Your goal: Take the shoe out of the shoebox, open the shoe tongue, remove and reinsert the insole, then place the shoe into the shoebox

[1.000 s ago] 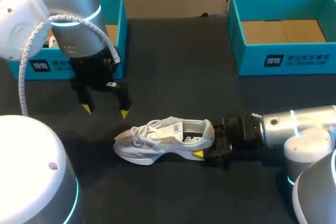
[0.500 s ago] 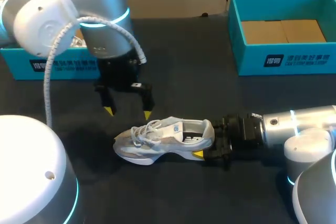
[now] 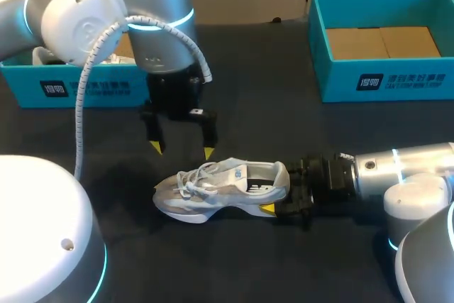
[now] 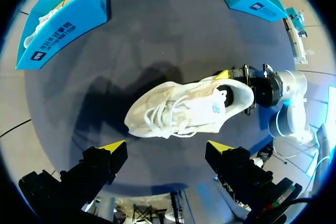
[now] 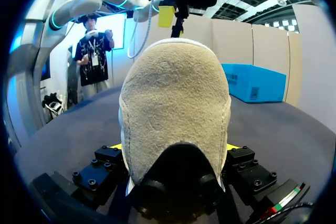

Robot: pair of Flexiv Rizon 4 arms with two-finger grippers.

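Observation:
A white sneaker (image 3: 220, 188) lies on its sole on the dark table, toe toward the left. My right gripper (image 3: 280, 195) is shut on its heel, one yellow tip showing under the heel's near side. In the right wrist view the heel (image 5: 176, 103) fills the space between the fingers (image 5: 116, 147). My left gripper (image 3: 181, 150) hangs open just behind the laces, pointing down, touching nothing. From the left wrist, the sneaker (image 4: 189, 111) lies ahead of the open gripper (image 4: 165, 146), with the right gripper (image 4: 247, 85) at its heel.
A teal shoebox (image 3: 85, 87) stands at the back left, partly hidden by my left arm, with something white (image 4: 39, 22) inside. Another teal shoebox (image 3: 383, 79) with a bare cardboard floor stands at the back right.
My left arm has moved to the right, bringing its open gripper from left of the sneaker to just behind the laces. The right arm and the sneaker have stayed put.

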